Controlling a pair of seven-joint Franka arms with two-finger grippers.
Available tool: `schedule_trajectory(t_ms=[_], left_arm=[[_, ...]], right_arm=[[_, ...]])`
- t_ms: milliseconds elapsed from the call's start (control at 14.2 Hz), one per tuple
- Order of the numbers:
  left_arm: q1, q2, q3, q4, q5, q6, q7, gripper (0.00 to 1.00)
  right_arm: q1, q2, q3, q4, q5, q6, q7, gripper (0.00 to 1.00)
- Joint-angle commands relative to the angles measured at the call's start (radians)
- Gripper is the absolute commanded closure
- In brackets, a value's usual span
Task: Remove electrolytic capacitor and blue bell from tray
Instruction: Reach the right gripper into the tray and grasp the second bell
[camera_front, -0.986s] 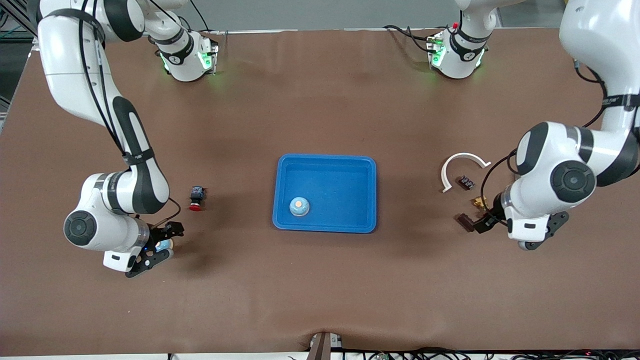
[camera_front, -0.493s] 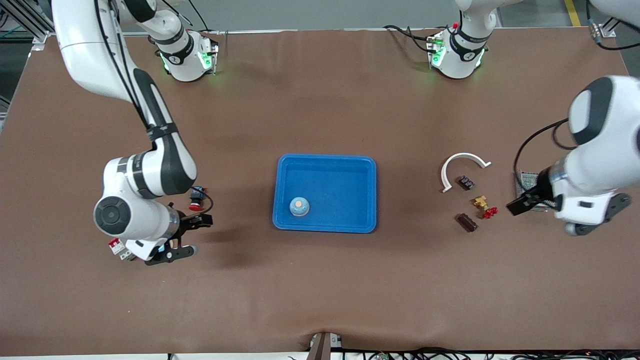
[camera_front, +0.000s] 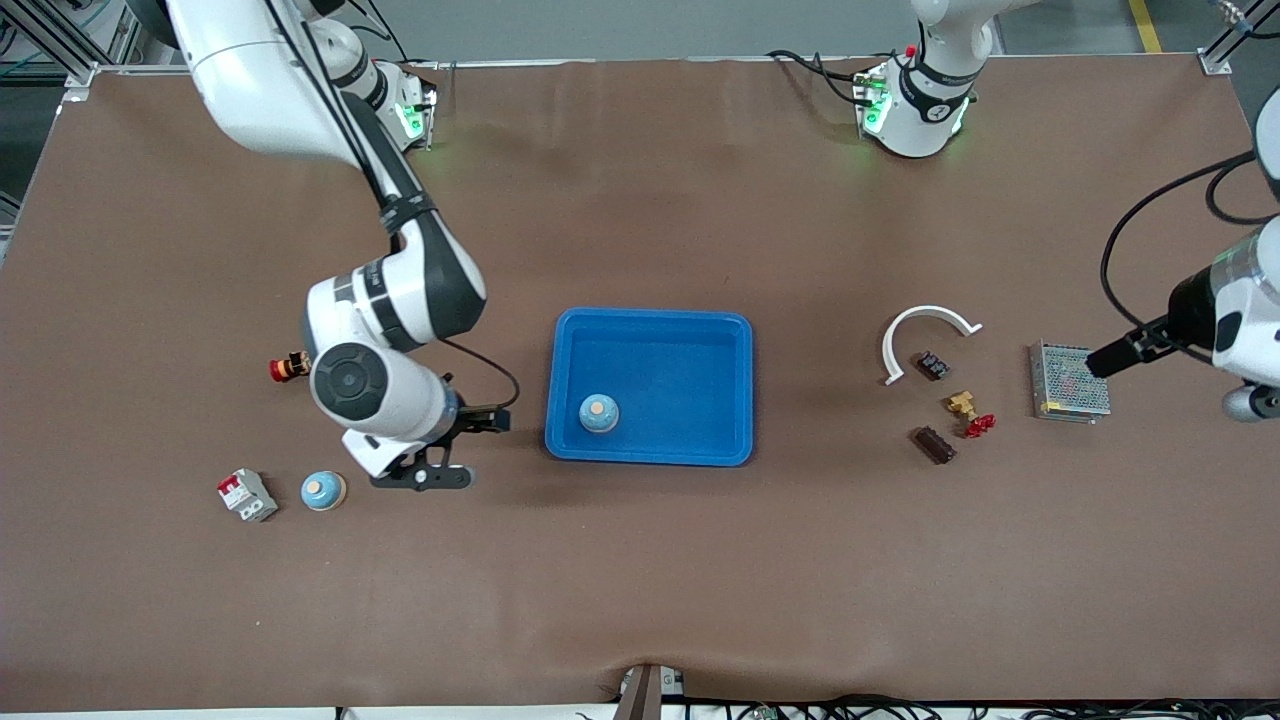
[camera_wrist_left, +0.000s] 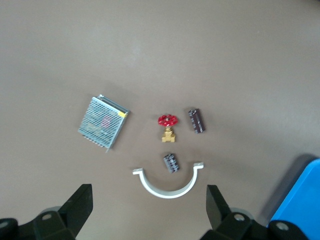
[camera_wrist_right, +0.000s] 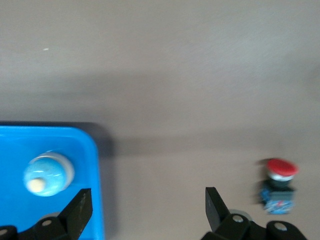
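A blue bell (camera_front: 599, 412) sits in the blue tray (camera_front: 700, 350); it also shows in the right wrist view (camera_wrist_right: 47, 174). A second blue bell (camera_front: 324, 490) stands on the table toward the right arm's end. Two dark capacitors (camera_front: 933, 365) (camera_front: 934, 445) lie toward the left arm's end, and both show in the left wrist view (camera_wrist_left: 171, 163) (camera_wrist_left: 197, 120). My right gripper (camera_front: 478, 448) (camera_wrist_right: 147, 209) is open and empty beside the tray. My left gripper (camera_wrist_left: 149, 212) is open and empty, above the table past the parts; both fingers show.
A white curved clamp (camera_front: 925, 335), a brass valve with a red handle (camera_front: 968, 410) and a mesh power supply (camera_front: 1070, 380) lie by the capacitors. A red-capped button (camera_front: 290, 366) and a circuit breaker (camera_front: 247, 495) lie near the loose bell. Another red button (camera_wrist_right: 278, 185) shows beside my right gripper.
My right gripper left the loose bell on the table and moved toward the tray. My left gripper rose and moved away from the small parts, uncovering the power supply.
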Motion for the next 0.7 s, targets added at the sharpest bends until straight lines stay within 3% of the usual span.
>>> schedule_trajectory(t_ms=[0,141,282,634], left_arm=[[0.037,-0.066,0.005,-0.009,-0.057,-0.037,0.126,0.00],[0.013,-0.112,0.045,-0.031,-0.065,-0.039,0.145,0.00],[-0.116,-0.146,0.164,-0.038,-0.066,-0.062,0.199,0.00],[-0.199,-0.217,0.280,-0.079,-0.121,-0.126,0.233,0.00]], right_arm=[[0.039,-0.020,-0.011,-0.018,0.061,0.021,0.078,0.00],[0.076,-0.017,-0.011,-0.020,0.061,0.052,0.150,0.00],[0.113,-0.012,-0.011,-0.023,0.061,0.089,0.226,0.00],[0.190,0.002,-0.013,-0.026,0.050,0.196,0.394,0.00]])
